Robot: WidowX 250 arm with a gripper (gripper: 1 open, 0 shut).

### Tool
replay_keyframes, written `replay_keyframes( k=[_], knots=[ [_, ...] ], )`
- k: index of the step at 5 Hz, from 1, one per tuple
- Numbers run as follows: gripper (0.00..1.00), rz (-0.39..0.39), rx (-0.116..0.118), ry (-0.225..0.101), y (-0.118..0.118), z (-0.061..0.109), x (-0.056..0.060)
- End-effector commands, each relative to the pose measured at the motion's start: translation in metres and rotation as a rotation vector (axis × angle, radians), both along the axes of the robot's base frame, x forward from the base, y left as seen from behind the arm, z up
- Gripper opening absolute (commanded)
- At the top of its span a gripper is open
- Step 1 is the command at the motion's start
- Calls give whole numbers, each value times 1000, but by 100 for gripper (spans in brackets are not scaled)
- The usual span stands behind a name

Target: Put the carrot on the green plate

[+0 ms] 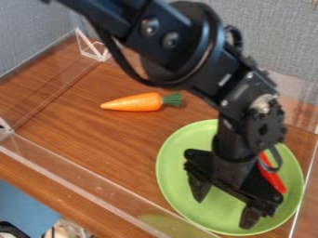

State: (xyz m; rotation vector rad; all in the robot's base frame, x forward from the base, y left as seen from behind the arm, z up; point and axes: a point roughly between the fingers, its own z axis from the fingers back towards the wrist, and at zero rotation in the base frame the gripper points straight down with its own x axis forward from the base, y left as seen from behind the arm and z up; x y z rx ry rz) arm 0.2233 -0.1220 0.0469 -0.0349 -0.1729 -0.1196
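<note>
The wooden table [74, 88] fills most of the view, boxed in by low clear walls. The black robot arm [174, 46] reaches in from the far side and bends down over the right-hand part of the scene. Under it lies the green plate [180, 153], round and flat, sitting near the right front edge. The claw [226, 191] hangs straight down over the plate with its two fingers spread wide apart and nothing between them. Just beside it, on the right part of the plate, a red block [274, 178] peeks out from behind the wrist; most of it is hidden, so I can't say exactly how it lies.

The carrot [140, 102] lies on the bare wood to the left of and beyond the plate, clear of its rim, with the pointed end toward the left and the dark green stub toward the right. It is not on the plate yet.

It looks like a small, light toy, probably stiff and smooth, so it may roll or slip. I'd pinch it across its thicker middle, fingers straddling its length, rather than at the thin tip.
</note>
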Motion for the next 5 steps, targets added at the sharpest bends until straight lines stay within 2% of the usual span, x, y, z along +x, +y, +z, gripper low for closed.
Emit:
replay_keyframes(
  k=[1, 4, 5],
  knots=[
    [100, 0, 9, -53, 7, 5, 9],
    [100, 9, 55, -115, -4, 12, 13],
    [100, 2, 64, -125, -4, 23, 22]
  ],
)
